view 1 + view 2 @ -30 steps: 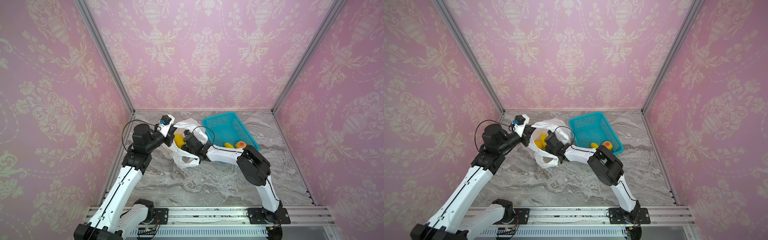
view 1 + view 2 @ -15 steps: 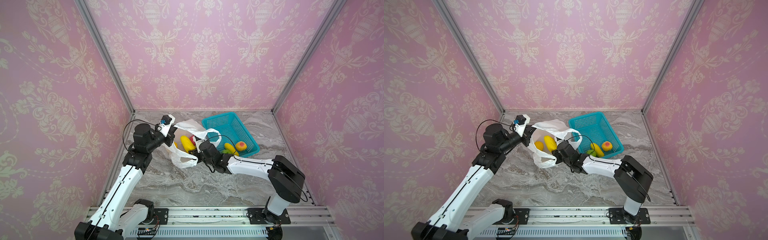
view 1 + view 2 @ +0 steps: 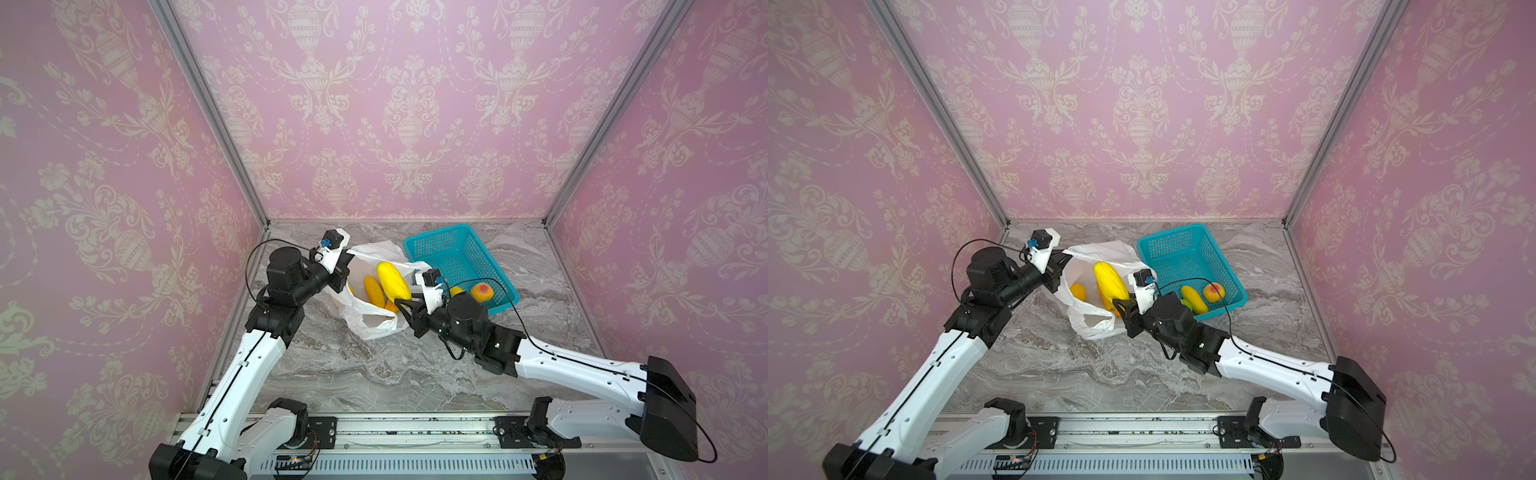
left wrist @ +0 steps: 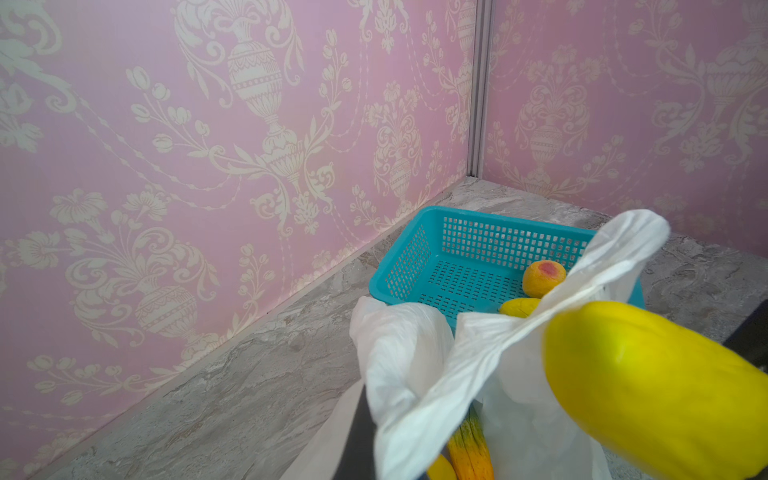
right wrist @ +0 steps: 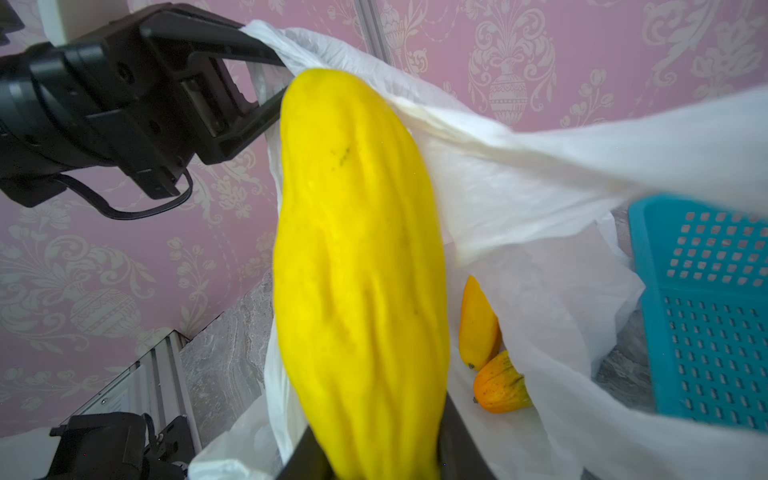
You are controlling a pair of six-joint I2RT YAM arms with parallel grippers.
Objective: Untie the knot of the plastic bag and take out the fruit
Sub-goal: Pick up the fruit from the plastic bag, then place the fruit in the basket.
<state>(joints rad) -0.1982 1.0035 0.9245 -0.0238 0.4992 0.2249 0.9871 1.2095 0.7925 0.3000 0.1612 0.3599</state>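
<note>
**Step in hand (my judgement):** one piece is being taken out of the bag (image 3: 370, 324).

**Right gripper:** The right gripper (image 3: 402, 308) is clamped on the lower end of a long yellow fruit (image 5: 357, 249). The fruit stands up out of the bag's mouth above the jaws.

**How I would do it well:**
- I keep the clamp firm, since the hold is at one end only and the piece could swing.
- I raise it clear of the handle strip (image 5: 540, 141) running just behind it.
- I then carry it to the basket (image 3: 434, 246), which sits close beside this gripper on the side away from the left one.

**Bag:** It lies below and beyond the jaws with its mouth open. I find no knot.

**Left gripper:** The left gripper (image 3: 345, 270), across the mouth, is closed on the bag's rim and holds it up. It should not let go, or the mouth may collapse.

**Count:**
- Grippers: two.
- Bag: one.
- Basket: one.
- Fruit held: one.
- Fruit in the bag: three, two orange fruits (image 5: 478, 324) (image 5: 498, 386) and a yellow one at the left by the rim.
- Fruit in the basket: three, a peach (image 3: 1214, 291), a small yellow fruit (image 3: 1194, 298) and a green fruit (image 3: 1185, 305).
- More may be hidden under the plastic.
</note>
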